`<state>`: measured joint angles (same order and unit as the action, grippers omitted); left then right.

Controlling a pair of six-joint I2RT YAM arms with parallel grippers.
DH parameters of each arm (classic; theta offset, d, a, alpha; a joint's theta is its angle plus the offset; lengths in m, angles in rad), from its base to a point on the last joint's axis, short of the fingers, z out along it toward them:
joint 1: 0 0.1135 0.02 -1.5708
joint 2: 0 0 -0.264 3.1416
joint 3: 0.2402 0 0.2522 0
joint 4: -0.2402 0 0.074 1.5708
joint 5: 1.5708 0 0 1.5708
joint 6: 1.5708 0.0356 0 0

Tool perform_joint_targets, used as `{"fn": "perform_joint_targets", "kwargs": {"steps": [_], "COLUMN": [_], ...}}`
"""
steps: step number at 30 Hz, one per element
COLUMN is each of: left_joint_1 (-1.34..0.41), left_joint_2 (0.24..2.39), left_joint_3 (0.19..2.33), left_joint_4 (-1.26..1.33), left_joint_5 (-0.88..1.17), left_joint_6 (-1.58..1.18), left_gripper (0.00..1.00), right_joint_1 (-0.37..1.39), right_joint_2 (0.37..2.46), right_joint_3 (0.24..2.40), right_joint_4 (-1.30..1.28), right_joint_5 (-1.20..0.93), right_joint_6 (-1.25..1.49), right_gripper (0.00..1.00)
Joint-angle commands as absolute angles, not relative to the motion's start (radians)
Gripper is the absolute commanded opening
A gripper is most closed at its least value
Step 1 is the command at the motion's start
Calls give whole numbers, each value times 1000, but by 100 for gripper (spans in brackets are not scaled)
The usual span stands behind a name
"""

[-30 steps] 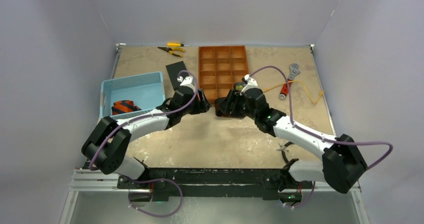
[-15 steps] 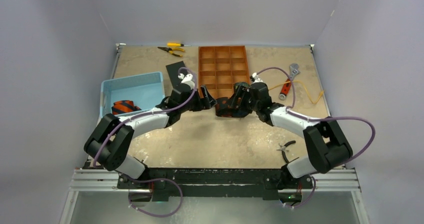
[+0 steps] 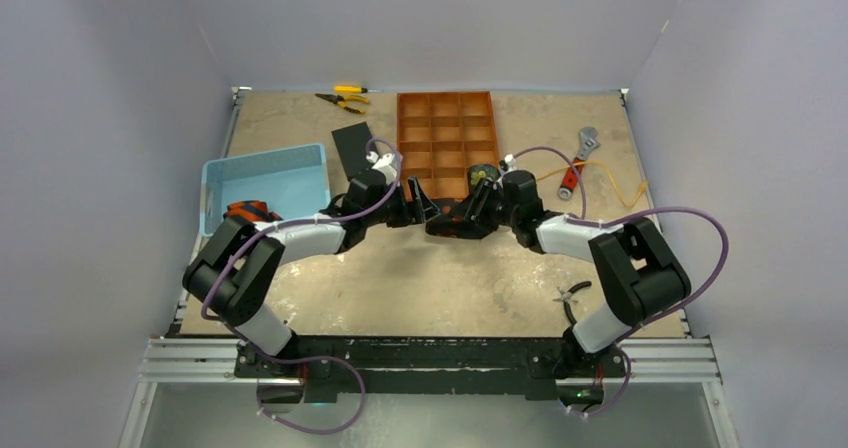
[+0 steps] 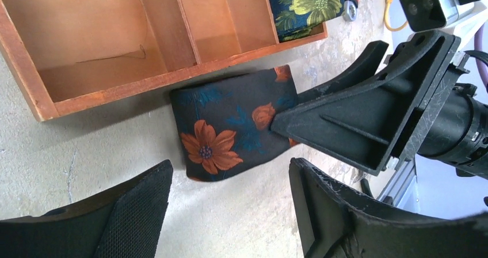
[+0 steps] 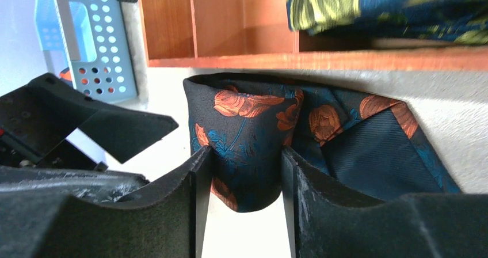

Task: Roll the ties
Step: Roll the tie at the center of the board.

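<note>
Navy tie [image 4: 230,125]: orange flowers. Second tie [image 4: 305,2]: yellow-green flowers.

Orange divider tray [image 3: 399,138] rear ctr; blue basket [image 3: 265,154] left; black pad [image 3: 351,146] btwn them; pliers [image 3: 343,96] far edge; wrench [image 3: 578,160] right.

Plain pale walls [image 3: 120,48] are enclosing a tan, scuffed table [image 3: 420,278] on three sides. A metal rail [image 3: 190,363] is running along its near edge. Soft light is falling evenly.
</note>
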<state>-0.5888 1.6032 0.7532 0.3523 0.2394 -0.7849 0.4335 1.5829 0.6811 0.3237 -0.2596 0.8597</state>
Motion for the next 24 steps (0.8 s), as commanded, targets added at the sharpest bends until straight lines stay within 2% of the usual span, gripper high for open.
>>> {"fn": "perform_joint_targets", "kwargs": {"steps": [1,12,24], "left_joint_1": [-581,-576,-553], "left_joint_2": [1628,1656,1756], "left_joint_3": [759,795,976], "left_joint_4": [400,305,109], "left_joint_5": [268,231,411], "left_joint_6": [-782,-744,-597], "left_gripper": [72,73,79], "right_joint_1": [432,432,427], "right_joint_2": [1582,1605,1638], "right_joint_3": [627,514,457], "right_joint_4": [443,516,528], "right_joint_5": [-352,-356,-313], "right_joint_6": [948,1001,937], "right_gripper": [47,45,45]}}
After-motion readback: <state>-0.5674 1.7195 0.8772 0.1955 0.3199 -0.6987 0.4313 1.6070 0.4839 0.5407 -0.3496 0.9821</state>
